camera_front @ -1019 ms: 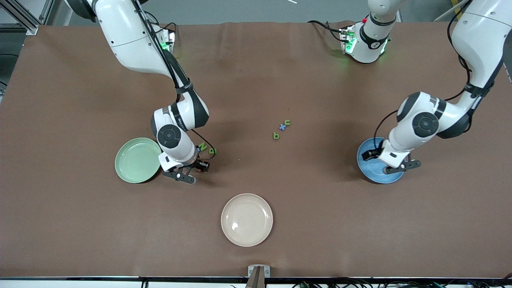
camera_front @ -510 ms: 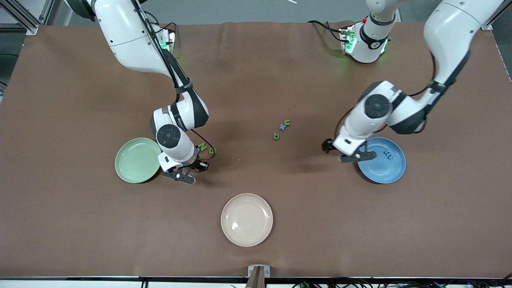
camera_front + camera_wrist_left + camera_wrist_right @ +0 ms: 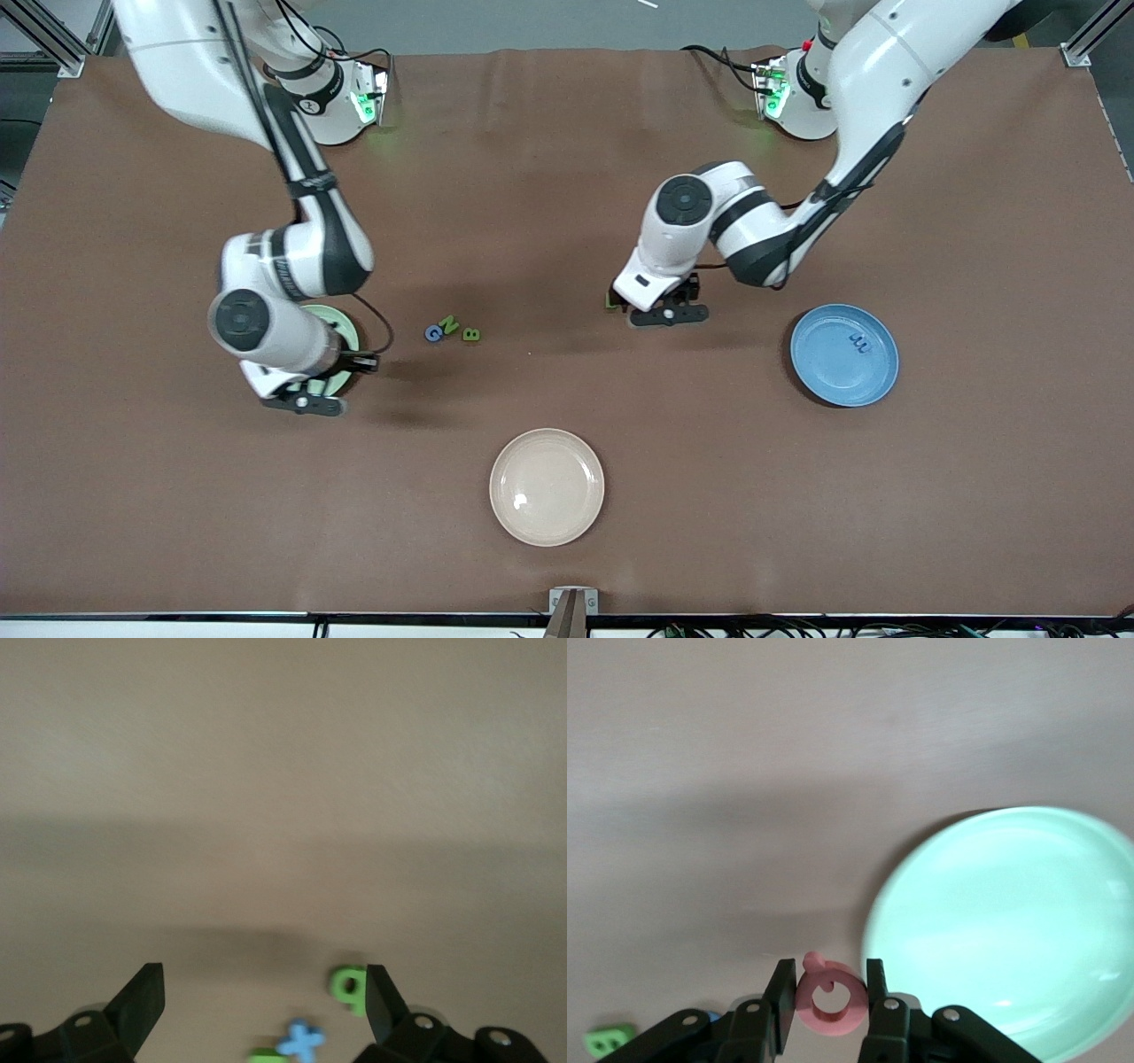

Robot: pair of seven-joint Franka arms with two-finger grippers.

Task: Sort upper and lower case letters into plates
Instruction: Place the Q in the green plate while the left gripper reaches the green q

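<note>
- Right hand (image 3: 827,1003) pinching pink-red Q (image 3: 831,996), up over edge of pale green plate (image 3: 343,326), right arm's end of counter (image 3: 567,177).
- Left hand (image 3: 264,1003) spread wide, low over green b (image 3: 348,986) & blue x (image 3: 301,1040), mid-counter.
- Blue G (image 3: 433,333), green N (image 3: 450,325), green B (image 3: 471,334) in a row on counter, near green plate.
- Blue m (image 3: 858,339) in blue plate (image 3: 824,372), left arm's end.
- Cream-beige plate (image 3: 547,486) nearest front camera.

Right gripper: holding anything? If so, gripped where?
Yes. The right gripper pinches the pink Q across its ring, one finger on each side, over the pale green plate. The left gripper is open and empty.
</note>
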